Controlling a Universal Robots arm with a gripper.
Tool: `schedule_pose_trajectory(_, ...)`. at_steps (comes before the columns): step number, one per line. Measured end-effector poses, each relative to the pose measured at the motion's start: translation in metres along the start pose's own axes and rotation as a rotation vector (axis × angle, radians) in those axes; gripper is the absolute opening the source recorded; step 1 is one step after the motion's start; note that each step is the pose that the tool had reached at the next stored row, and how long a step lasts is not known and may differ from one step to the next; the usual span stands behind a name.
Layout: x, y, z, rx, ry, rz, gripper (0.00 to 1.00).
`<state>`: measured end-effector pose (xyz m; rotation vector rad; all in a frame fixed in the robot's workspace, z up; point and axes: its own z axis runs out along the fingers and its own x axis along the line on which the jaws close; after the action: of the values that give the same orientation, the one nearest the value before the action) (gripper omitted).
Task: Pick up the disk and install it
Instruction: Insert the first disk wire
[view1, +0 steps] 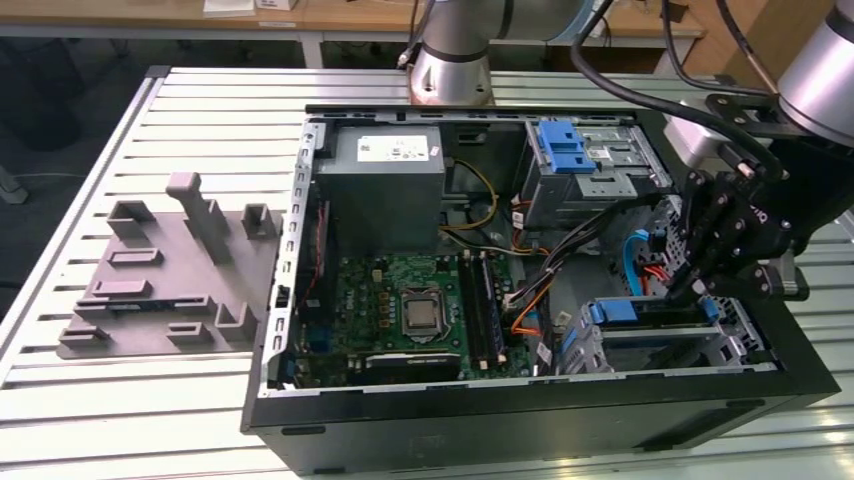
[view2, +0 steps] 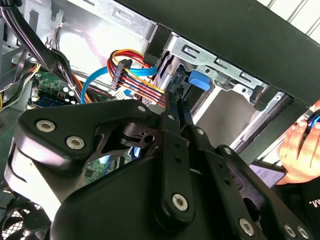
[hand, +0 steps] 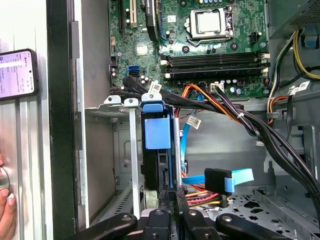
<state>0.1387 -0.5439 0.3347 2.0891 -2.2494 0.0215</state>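
Gripper (view1: 703, 290) sits at the right of the frame in the exterior view, down inside the open PC case (view1: 534, 420), right above the drive cage (view1: 667, 340) at lower right. In the first wrist view the disk (hand: 159, 150) stands on edge in that cage, blue rail facing up, low in the centre of the frame, with the fingertips (hand: 172, 197) pinched together at its near end. Can't tell if they actually grip it. Motherboard (view1: 407, 310) lies centre-frame in the exterior view. A hand (view2: 300, 150) shows at the right edge of the second wrist view.
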Motion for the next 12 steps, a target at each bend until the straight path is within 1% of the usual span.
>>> schedule_pose_trajectory(6, 0.0021, -0.0002, 0.0001, 0.0001, 0.0001, 0.0, 0.16)
schedule_pose_trajectory(12, 0.0023, -0.0002, 0.0006, 0.0, -0.0007, 0.0, 0.16)
